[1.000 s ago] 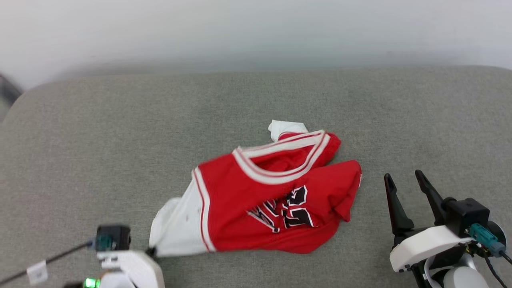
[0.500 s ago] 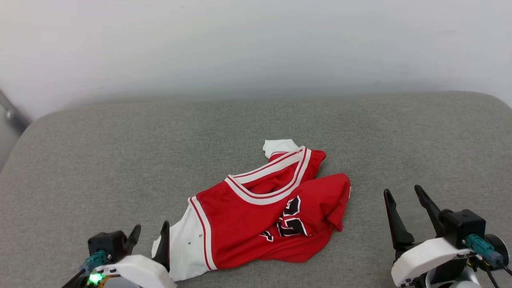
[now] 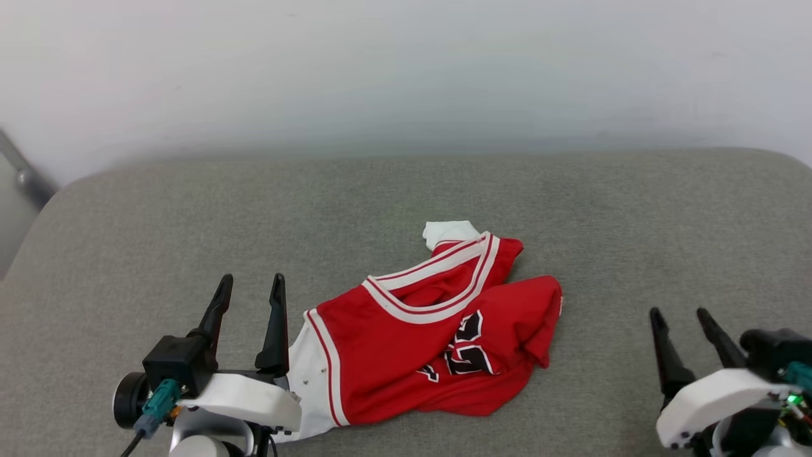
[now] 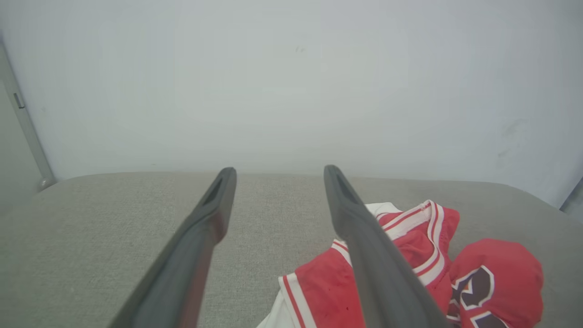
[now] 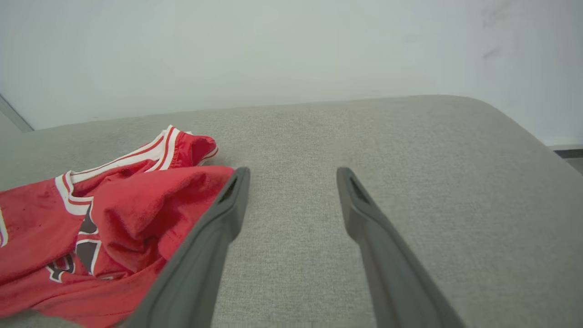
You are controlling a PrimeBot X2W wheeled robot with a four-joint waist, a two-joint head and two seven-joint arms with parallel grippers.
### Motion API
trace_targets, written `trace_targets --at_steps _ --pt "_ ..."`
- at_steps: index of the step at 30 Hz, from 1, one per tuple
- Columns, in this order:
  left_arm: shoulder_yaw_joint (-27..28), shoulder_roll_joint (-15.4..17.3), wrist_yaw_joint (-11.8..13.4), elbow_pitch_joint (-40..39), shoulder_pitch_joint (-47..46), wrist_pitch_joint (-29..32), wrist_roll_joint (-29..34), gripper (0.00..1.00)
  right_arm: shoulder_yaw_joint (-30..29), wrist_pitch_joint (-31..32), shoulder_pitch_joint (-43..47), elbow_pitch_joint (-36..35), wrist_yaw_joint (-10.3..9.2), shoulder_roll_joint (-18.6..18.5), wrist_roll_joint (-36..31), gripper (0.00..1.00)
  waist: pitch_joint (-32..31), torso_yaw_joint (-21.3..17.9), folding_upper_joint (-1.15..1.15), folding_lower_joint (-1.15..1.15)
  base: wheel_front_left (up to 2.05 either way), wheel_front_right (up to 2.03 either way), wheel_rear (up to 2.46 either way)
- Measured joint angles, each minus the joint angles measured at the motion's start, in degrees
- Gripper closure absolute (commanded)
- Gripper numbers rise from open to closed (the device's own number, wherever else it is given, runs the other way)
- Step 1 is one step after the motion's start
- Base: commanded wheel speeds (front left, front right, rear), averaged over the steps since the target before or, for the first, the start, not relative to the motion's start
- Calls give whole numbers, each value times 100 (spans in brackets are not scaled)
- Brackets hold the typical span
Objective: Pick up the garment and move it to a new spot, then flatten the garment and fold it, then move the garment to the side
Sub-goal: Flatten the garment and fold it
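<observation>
The garment (image 3: 419,336) lies crumpled on the grey cushion (image 3: 190,222), red with a white sleeve panel at its lower left, striped trim and a black-and-white print. My left gripper (image 3: 250,285) stands open just left of the white panel, nothing between its fingers. In the left wrist view the garment (image 4: 496,278) lies to the right of the left gripper (image 4: 278,175). My right gripper (image 3: 679,314) is open at the lower right, apart from the cloth. In the right wrist view the garment (image 5: 104,214) lies left of the open right gripper (image 5: 291,175).
A pale wall (image 3: 406,76) rises behind the cushion's far edge. A grey metal bar (image 3: 25,174) slants at the far left. Bare cushion stretches left, right and behind the cloth.
My left gripper has let go of the white sleeve panel, opened and risen into view. The garment has settled on the cushion. The head camera has tilted, shifting the whole picture.
</observation>
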Motion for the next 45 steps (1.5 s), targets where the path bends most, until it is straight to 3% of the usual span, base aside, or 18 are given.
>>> trace_targets --at_steps 5,10,15,21,28,29,31,38,45 --pt "-41 -103 -85 -153 -143 -11 214 0 -180 949 -528 319 -1 -357 670 0 206 226 0 1 0 0 0" --pt "-90 -277 -194 -178 -319 -13 366 0 252 2199 -1273 558 0 -958 1638 0 462 543 0 1 0 0 0" --pt "-54 -477 -324 -192 -452 -27 544 0 790 3441 -1905 840 0 -1548 2114 0 721 869 0 1 0 0 0" --pt "15 -715 -513 -156 -605 -29 733 0 1295 4520 -2301 1348 0 -1755 2334 0 1047 1166 0 2 0 0 0" --pt "164 -916 -719 -27 -643 -29 881 0 1668 4937 -2545 1946 -1 -1779 2587 0 1236 1351 0 1 0 0 0" --pt "186 -937 -746 -7 -643 -29 899 0 1725 4936 -2566 1983 -2 -1788 2643 49 1239 1354 0 1 0 0 0" --pt "220 -969 -784 26 -643 -29 945 0 1793 4924 -2611 2075 -11 -1790 2805 100 1233 1347 0 1 0 0 0" --pt "354 -992 -857 169 -577 -29 1039 0 2169 4220 -2660 1812 -1 -1831 3007 100 1103 1187 0 2 0 0 0" --pt "457 -886 -884 237 -371 -29 1061 0 1758 3349 -2508 689 0 -2213 2777 100 864 809 0 2 0 0 0"
